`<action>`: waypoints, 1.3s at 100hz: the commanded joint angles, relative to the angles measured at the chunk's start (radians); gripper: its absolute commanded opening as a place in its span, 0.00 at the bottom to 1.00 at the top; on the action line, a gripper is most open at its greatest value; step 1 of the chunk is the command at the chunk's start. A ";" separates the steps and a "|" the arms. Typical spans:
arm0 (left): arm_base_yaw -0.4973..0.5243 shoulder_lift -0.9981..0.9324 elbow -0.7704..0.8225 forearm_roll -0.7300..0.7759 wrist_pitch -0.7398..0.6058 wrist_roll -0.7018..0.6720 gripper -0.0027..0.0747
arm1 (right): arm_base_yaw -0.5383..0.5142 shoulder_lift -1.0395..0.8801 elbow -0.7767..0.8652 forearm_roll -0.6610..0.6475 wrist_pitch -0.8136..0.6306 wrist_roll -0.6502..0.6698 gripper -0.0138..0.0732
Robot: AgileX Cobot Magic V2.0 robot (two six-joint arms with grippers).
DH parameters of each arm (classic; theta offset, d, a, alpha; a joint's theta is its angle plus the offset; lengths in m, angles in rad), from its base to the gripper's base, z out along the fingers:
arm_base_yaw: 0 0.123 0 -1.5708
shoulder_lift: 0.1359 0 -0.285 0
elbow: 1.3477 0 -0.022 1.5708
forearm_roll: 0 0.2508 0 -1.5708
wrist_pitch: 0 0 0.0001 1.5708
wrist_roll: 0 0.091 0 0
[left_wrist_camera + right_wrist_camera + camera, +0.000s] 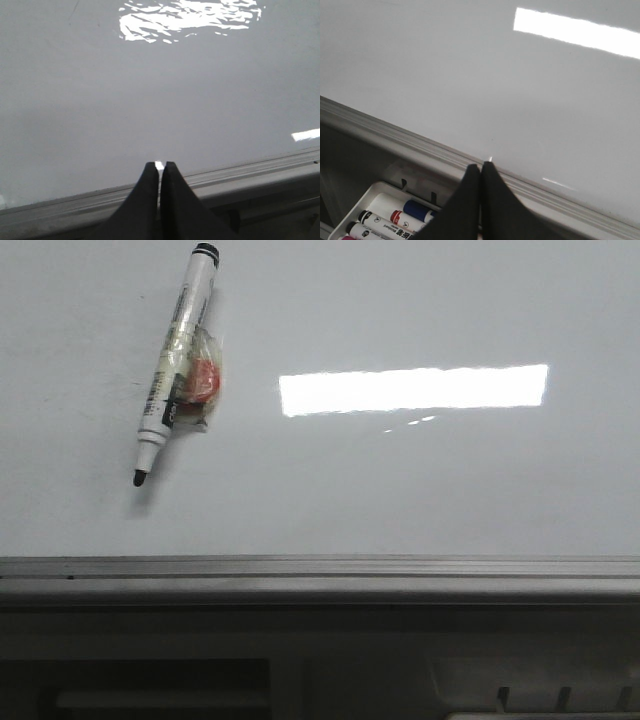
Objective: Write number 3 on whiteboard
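The whiteboard point(400, 490) fills the front view, glossy pale grey, with a grey metal rail along its near edge. No number 3 shows on it. A white marker pen point(178, 360) with a black tip lies uncapped on the board at the left, a clear wrapper with something red taped to it. My left gripper point(160, 165) is shut and empty over the board's rail point(240, 175). My right gripper point(481, 166) is shut and empty, also over the rail point(395, 135). Neither gripper shows in the front view.
A bright rectangular light reflection point(412, 388) lies on the board. A white tray point(367, 196) with several markers sits below the rail, beside my right gripper. A dark ledge point(300, 640) runs below the board's near edge.
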 commanded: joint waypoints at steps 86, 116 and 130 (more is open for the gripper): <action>0.001 -0.024 0.012 -0.009 -0.063 -0.011 0.01 | -0.005 -0.015 0.030 -0.007 0.000 -0.002 0.10; -0.001 -0.024 0.010 -0.460 -0.174 -0.011 0.01 | -0.005 -0.015 0.030 0.099 -0.317 0.012 0.10; -0.001 -0.024 0.010 -0.804 -0.217 -0.011 0.01 | -0.005 -0.015 0.030 0.431 -0.543 0.013 0.10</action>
